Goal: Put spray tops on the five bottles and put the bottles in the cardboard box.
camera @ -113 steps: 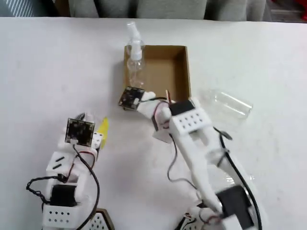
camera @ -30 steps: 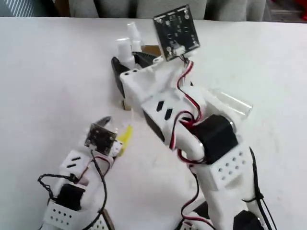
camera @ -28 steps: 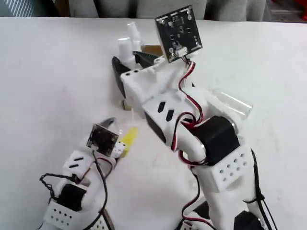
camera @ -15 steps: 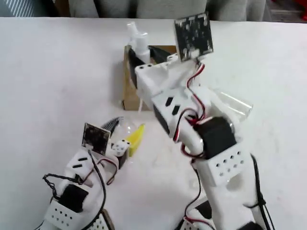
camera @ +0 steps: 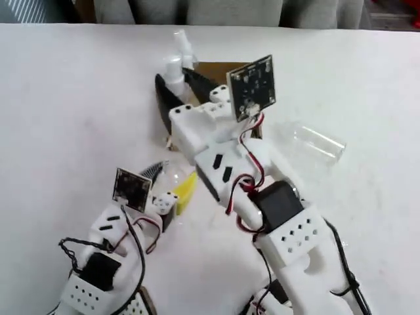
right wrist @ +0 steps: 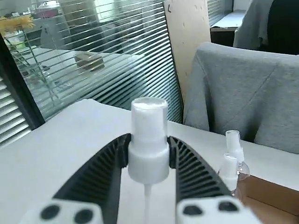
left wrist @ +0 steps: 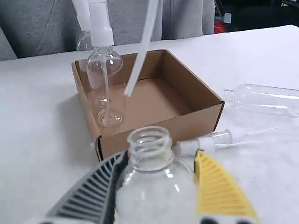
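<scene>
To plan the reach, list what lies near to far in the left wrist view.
uncapped bottle in the left gripper → cardboard box front wall → capped bottle inside the box → second capped bottle in the box's back left corner

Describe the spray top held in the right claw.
The spray top is white plastic: a round cap above a wider collar, with a thin dip tube hanging below. It is held tube-down in the air near the cardboard box, clamped at the collar between the right claw's black ribbed fingers, on no bottle.
</scene>
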{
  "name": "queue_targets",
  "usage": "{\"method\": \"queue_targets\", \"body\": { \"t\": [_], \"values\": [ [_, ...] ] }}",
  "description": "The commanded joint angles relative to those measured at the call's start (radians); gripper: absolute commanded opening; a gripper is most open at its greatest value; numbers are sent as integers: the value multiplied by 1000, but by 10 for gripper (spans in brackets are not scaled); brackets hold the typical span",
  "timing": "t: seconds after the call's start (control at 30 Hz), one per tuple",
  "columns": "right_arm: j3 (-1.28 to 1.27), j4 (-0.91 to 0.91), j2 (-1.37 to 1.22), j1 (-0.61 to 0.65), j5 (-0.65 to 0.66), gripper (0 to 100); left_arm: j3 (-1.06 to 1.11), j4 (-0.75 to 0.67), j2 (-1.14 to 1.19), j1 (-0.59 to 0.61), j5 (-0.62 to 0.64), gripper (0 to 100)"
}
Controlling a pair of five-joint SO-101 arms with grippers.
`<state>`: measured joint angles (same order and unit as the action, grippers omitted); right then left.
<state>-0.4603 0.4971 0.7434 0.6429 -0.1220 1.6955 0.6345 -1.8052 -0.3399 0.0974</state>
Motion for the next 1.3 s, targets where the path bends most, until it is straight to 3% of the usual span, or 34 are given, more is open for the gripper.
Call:
{"method": "queue_targets", "body": {
  "t": [0.0,0.63,0.97,1.27],
  "values": [
    [5,-21,27,10,0,16,-3,11,-24,-5,6,57],
    [-63,7,53,12,3,16,-3,11,-24,-5,5,57],
    [-58,15,108,13,71,16,-3,11,-24,-5,5,57],
    [-58,93,101,88,69,16,-3,11,-24,-5,5,57]
  ]
}}
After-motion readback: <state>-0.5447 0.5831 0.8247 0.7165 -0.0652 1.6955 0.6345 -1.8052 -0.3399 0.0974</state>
